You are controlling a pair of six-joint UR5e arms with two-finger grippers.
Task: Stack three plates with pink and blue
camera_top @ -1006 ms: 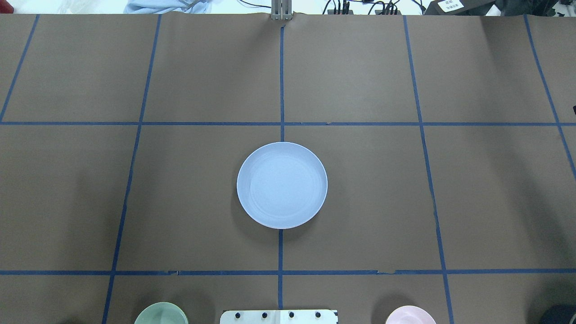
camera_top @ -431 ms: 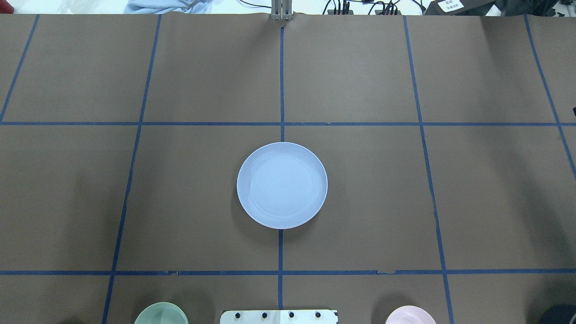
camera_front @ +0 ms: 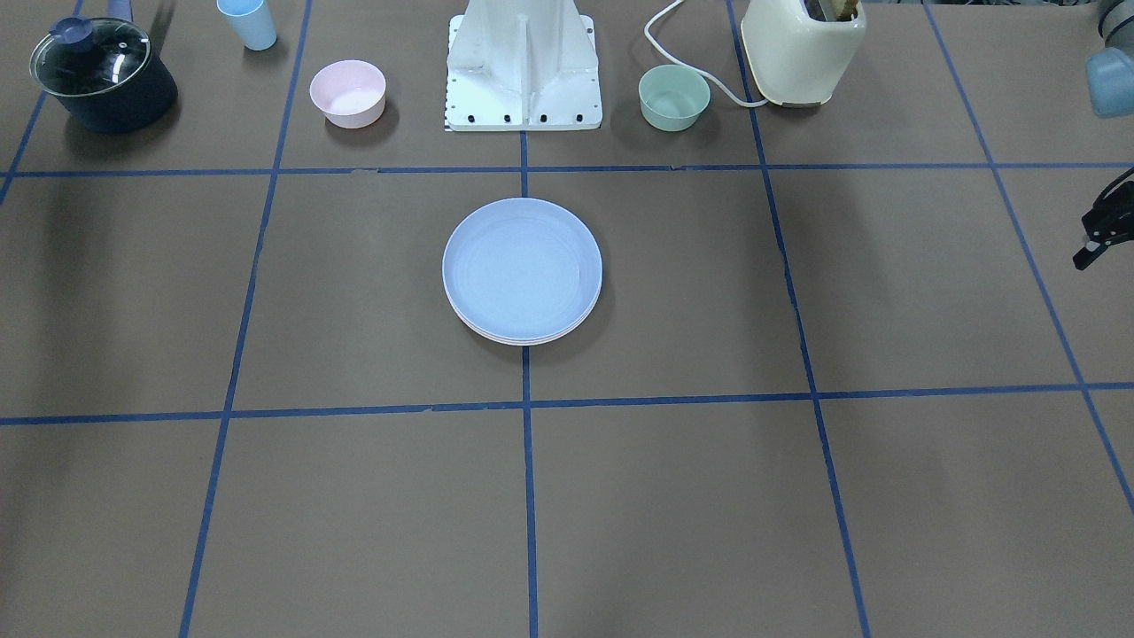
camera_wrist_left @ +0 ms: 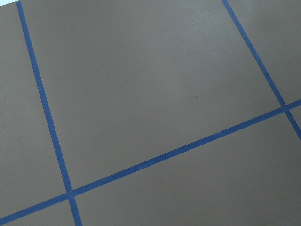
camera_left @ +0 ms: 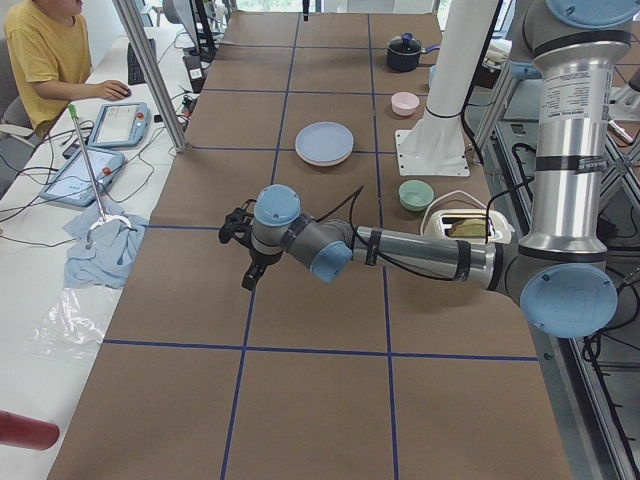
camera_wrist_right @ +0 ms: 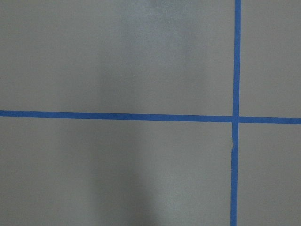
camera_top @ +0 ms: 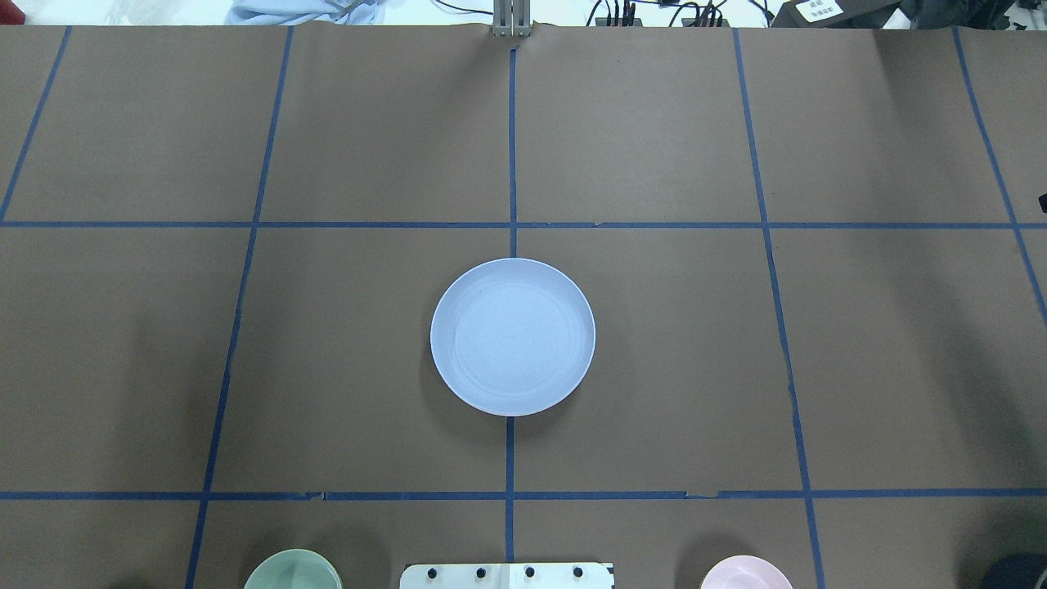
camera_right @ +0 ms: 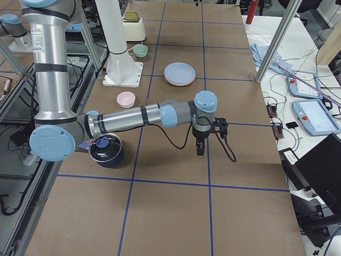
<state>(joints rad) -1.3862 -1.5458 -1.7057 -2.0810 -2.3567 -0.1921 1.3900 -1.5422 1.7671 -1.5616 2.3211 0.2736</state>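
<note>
- A light blue round shallow matte plastic plate (camera_top: 513,336) is noted at the centre of the brown paper-covered surface (camera_top: 695,368), over one of the blue tape grid lines (camera_top: 510,458), between two crossings.
- In the front-facing view two paler rims (camera_front: 523,340) are seen under its near edge. A nested stack (camera_front: 522,270) of three is judged, though the pink and cream tones are hard to separate.
- No plate is seen lying apart, so the task is judged done or nearly so.
- The left end effector (camera_left: 249,272) is held above the surface toward the robot's left end, well apart from the stack. Nothing is seen in it. Whether it is spread or pressed together cannot be told.
- The right end effector (camera_right: 200,146) is held toward the opposite end, also well apart. It is seen clearly in a side view only, so its state cannot be told.
- Only bare paper and tape are shown by both wrist views.
- Handling is judged as light, stiff and not fragile, with fair friction from the matte finish. Nested plates may cling together or slide when one is lifted.
- A hold is best taken at the rim, with one finger inside the raised lip and one outside beneath it. No purchase is offered by the flat centre.
</note>
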